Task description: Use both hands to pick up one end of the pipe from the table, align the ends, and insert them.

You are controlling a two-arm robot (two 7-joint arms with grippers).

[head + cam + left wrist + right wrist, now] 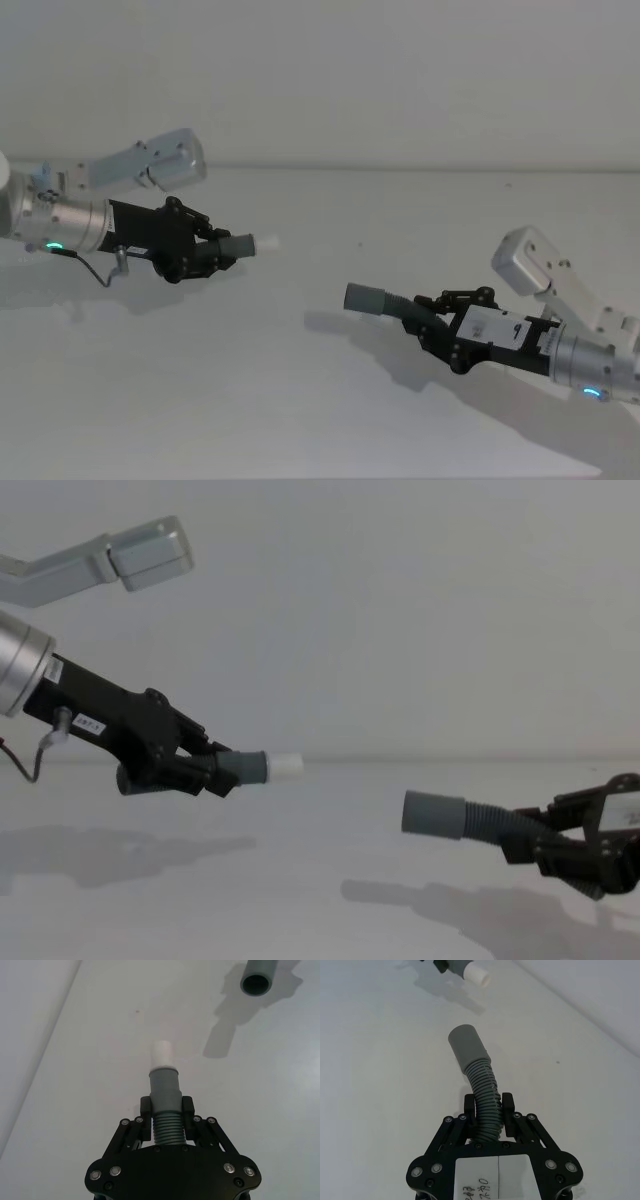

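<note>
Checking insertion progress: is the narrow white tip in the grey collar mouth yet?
Out. The narrow white tip and the grey collar mouth face each other across a bare gap.

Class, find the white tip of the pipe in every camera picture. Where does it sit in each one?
Head view: white tip, left of centre.
Left wrist view: centre, beyond the left end effector.
Right wrist view: near the top edge.
Chest view: left of centre.
Shared landmark: the grey collar.

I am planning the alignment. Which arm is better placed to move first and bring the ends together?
Probably the right. Its gripper holds the collar piece lower than the white tip held by the left gripper. In the chest view, raising the collar mouth would likely line them up.
</note>
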